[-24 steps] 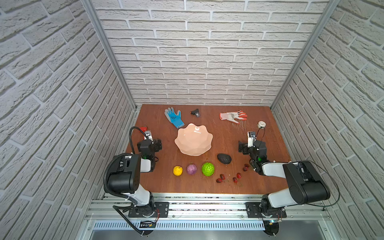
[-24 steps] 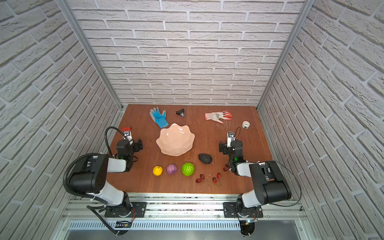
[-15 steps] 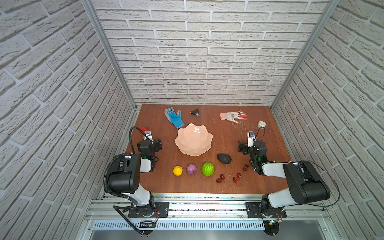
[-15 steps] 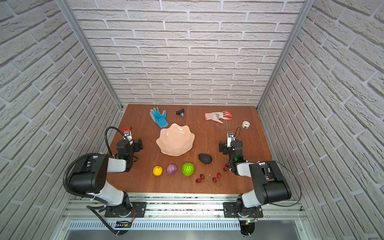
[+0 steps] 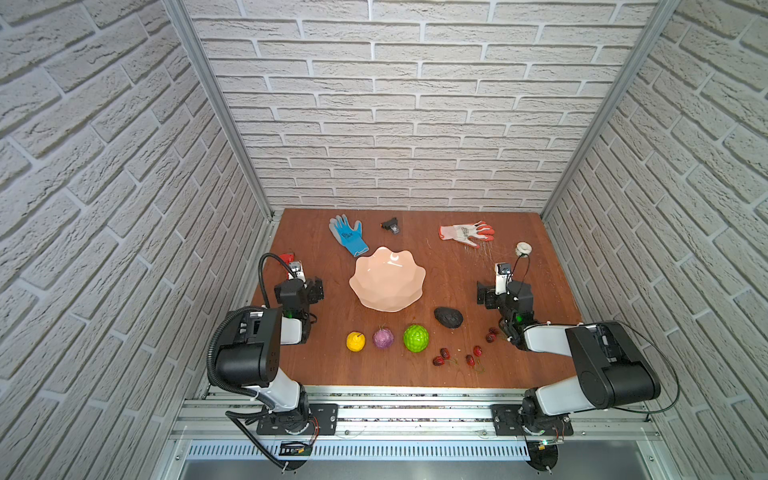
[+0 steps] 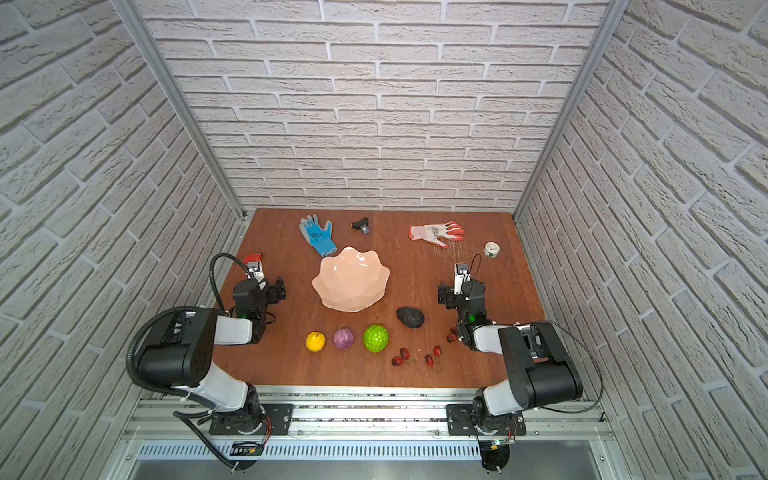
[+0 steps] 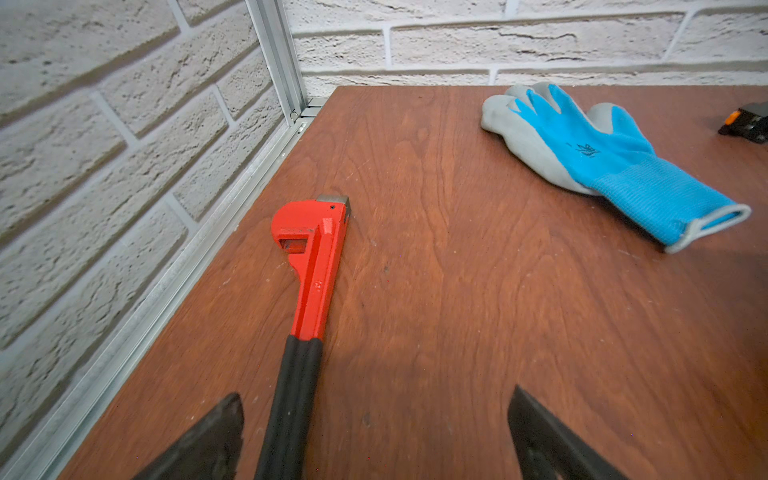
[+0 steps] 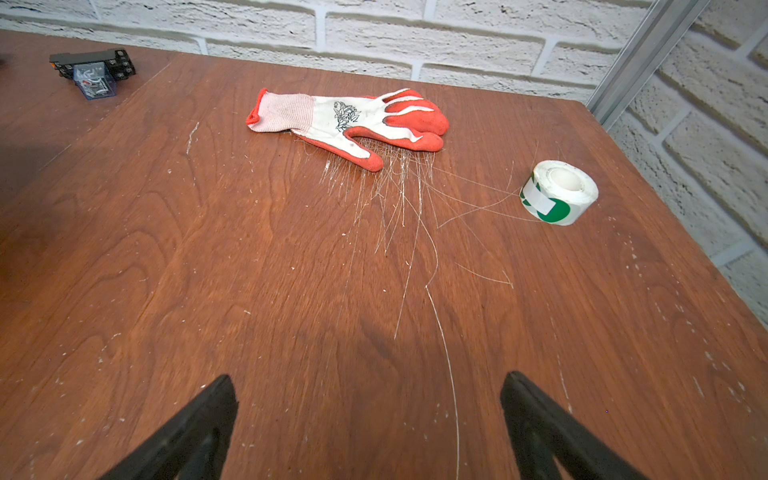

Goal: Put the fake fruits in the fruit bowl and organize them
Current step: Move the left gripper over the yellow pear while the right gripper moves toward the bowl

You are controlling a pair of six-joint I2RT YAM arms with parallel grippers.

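Flanking the fruit bowl (image 5: pixel 386 278) at the middle of the bench (image 5: pixel 457 266), the left tool (image 7: pixel 376 399) and right tool (image 8: pixel 369 378) both stood wide, gripping nothing. Nearer than the bowl lay a row: yellow fruit (image 5: pixel 355 341), purple fruit (image 5: pixel 383 338), green ball (image 5: pixel 415 338). The avocado (image 5: pixel 448 318) sat right of the bowl, with cherries (image 5: pixel 444 354) scattered at the near right.

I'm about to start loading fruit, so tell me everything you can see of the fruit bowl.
The fruit bowl is wide, shallow and pale peach-pink, with a wavy scalloped rim and a glossy, ceramic-looking surface showing a highlight near its far edge. It sits upright and empty at the middle of the wooden table, seen in both top views. The cuff of the blue glove ends close to its far left rim; contact cannot be told. The avocado lies apart, off its near right side.
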